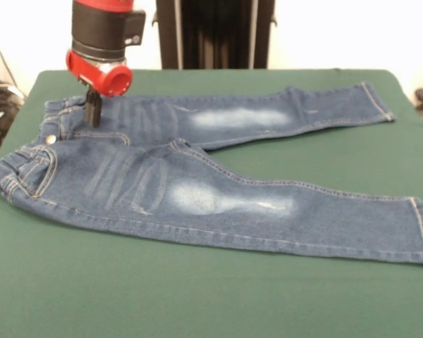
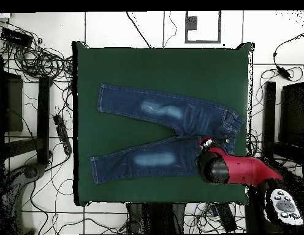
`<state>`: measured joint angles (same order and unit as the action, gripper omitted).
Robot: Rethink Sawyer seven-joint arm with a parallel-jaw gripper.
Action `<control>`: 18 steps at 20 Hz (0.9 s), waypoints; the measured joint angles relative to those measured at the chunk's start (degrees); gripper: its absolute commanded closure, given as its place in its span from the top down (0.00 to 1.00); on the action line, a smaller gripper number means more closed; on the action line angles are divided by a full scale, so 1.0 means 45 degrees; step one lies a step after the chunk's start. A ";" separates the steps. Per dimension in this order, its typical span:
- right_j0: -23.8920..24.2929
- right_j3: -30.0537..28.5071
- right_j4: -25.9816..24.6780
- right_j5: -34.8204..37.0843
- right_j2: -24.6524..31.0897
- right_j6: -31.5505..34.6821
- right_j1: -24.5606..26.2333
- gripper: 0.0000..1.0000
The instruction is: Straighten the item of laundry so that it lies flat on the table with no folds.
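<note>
A: In the front view, where are the jeans (image 1: 197, 186) found?

B: They are spread across the middle of the table (image 1: 197, 296), waistband at the left of the frame, both legs run out to the right in a shallow V. The near leg is laid toward the lower right, the far leg toward the upper right. No large fold is seen; slight bunching is noted at the waistband.

A: And the gripper (image 1: 93, 113)?

B: It is lowered at the upper left, onto the far hip near the waistband. The dark tip is seen touching or just above the denim. It is closed; whether cloth is pinched cannot be told. The placement is judged as suited to tugging that corner flat.

A: In the overhead view?

B: The jeans (image 2: 167, 136) are seen at the table's (image 2: 160, 64) centre, waistband at the right, legs fanned leftward. The gripper (image 2: 208, 144) is hidden under the red arm at lower right, over the waist's lower edge. The task is judged nearly done.
</note>
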<state>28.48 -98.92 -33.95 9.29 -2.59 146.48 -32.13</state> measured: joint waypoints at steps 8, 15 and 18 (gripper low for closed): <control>-0.2010 0.0792 0.0636 -0.0029 -0.2150 0.0003 0.1368 0.00; -0.3783 0.1465 0.2546 -0.0198 -0.4101 0.0008 0.2944 0.00; -0.4561 0.1650 0.3633 -0.0295 -0.4967 0.0120 0.3556 0.00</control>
<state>7.95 -91.50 -17.60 7.96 -24.94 147.02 -16.13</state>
